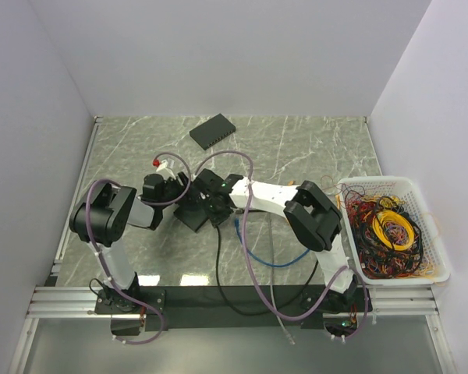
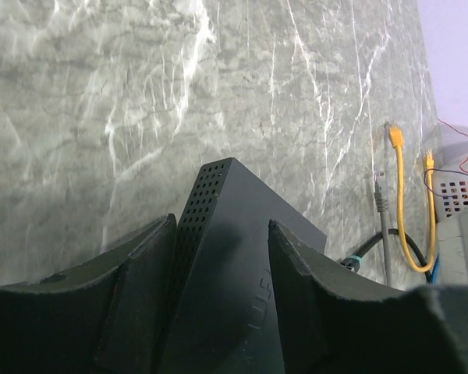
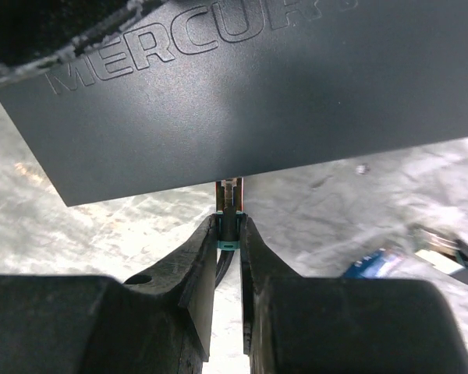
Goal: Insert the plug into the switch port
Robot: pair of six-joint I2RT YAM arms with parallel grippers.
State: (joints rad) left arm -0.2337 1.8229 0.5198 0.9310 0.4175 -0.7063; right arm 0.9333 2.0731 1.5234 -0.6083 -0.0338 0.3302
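- Right wrist view: right gripper [image 3: 228,226] clenched on teal-booted connector [image 3: 230,204], tip at edge of switch box [image 3: 242,101].
- Left gripper [image 2: 221,226] straddles that box; whether it grips, cannot tell.

We note even, diffuse overhead light, with white glare patches on the table [image 1: 312,148] near its front edge. In the left wrist view, the fingers [image 2: 132,312] read dark and soft. In the right wrist view, the teal-collared connector [image 3: 228,221] is sharp; the background behind it blurs.

Switch box [image 1: 192,217] at table [image 1: 312,148] centre, slab [image 1: 212,131] behind, basket [image 1: 378,181] far right.
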